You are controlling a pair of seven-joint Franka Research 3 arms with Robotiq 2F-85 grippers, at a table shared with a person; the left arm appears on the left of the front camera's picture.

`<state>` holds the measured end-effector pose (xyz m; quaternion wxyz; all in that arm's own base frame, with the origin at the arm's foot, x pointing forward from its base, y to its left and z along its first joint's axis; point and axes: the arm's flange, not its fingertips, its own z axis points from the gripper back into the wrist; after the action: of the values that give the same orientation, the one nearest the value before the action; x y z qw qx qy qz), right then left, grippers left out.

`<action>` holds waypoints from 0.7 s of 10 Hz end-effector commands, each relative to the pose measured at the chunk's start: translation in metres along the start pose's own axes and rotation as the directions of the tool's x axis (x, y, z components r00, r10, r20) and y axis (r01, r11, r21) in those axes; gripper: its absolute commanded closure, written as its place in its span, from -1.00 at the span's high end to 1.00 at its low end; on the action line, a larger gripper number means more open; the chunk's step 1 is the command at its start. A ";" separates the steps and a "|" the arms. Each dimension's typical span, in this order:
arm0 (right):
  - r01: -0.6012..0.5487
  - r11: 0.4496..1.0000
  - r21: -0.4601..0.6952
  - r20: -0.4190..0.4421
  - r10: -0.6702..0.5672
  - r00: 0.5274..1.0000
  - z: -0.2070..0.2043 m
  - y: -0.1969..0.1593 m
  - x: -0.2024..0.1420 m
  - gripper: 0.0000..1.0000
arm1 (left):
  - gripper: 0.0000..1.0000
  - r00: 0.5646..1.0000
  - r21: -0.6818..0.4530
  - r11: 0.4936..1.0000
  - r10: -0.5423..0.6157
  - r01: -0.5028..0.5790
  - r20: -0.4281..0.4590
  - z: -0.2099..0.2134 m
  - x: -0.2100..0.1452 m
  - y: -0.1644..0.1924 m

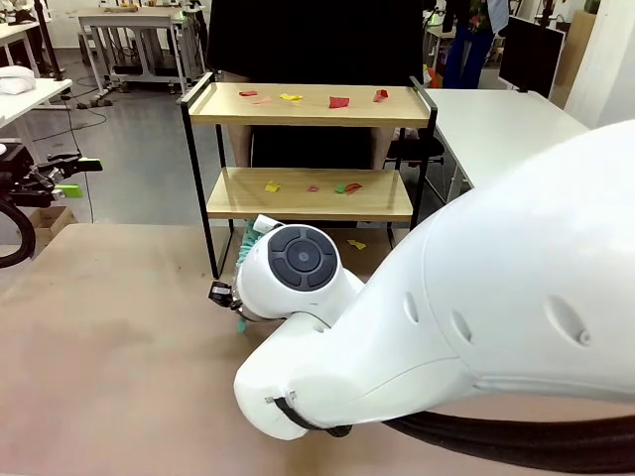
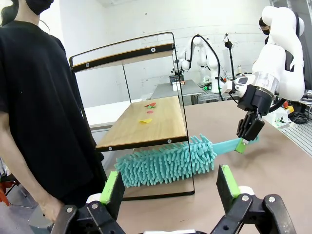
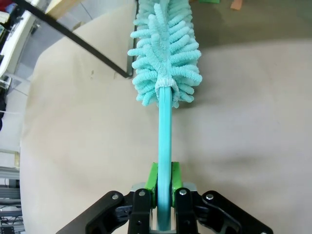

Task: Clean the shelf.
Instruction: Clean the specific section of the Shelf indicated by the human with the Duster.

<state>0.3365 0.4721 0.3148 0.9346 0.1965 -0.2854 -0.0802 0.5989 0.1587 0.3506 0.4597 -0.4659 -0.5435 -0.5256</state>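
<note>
The shelf point(image 1: 308, 117) stands at the table's far edge, a two-tier wooden rack in a black frame. Small coloured paper scraps point(image 1: 339, 102) lie on its top board and more scraps point(image 1: 347, 187) on the lower one. My right gripper point(image 3: 163, 180) is shut on the handle of a teal fluffy duster point(image 3: 163, 53). In the left wrist view the duster point(image 2: 165, 163) hangs level beneath the shelf's point(image 2: 146, 117) lower board, held by the right gripper point(image 2: 246, 139). My left gripper point(image 2: 169, 173) is open and holds nothing; it also shows at the far left point(image 1: 74, 174).
A person in black point(image 1: 317, 40) stands right behind the shelf. My right arm point(image 1: 446, 327) takes up the front right of the brown table point(image 1: 99, 347). A yellow scrap point(image 1: 357, 244) lies on the table under the shelf. White tables point(image 1: 506, 124) stand to the right.
</note>
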 end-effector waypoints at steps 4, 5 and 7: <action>0.017 0.997 -0.069 -0.012 -0.018 1.000 0.022 -0.045 0.006 -0.74 | 1.00 1.000 -0.006 1.000 -0.012 0.012 -0.005 0.000 0.002 -0.001; 0.021 0.997 -0.072 -0.013 -0.022 1.000 0.029 -0.052 0.009 -0.74 | 1.00 1.000 -0.006 1.000 -0.012 0.012 -0.005 0.000 0.002 -0.001; 0.053 0.995 -0.081 0.000 -0.053 0.999 0.046 -0.065 0.019 -0.74 | 1.00 1.000 -0.006 1.000 -0.012 0.012 -0.005 0.000 0.002 -0.001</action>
<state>0.3391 0.4087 0.3099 0.9390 0.1651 -0.2790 -0.1145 0.5989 0.1586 0.3506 0.4597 -0.4659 -0.5435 -0.5255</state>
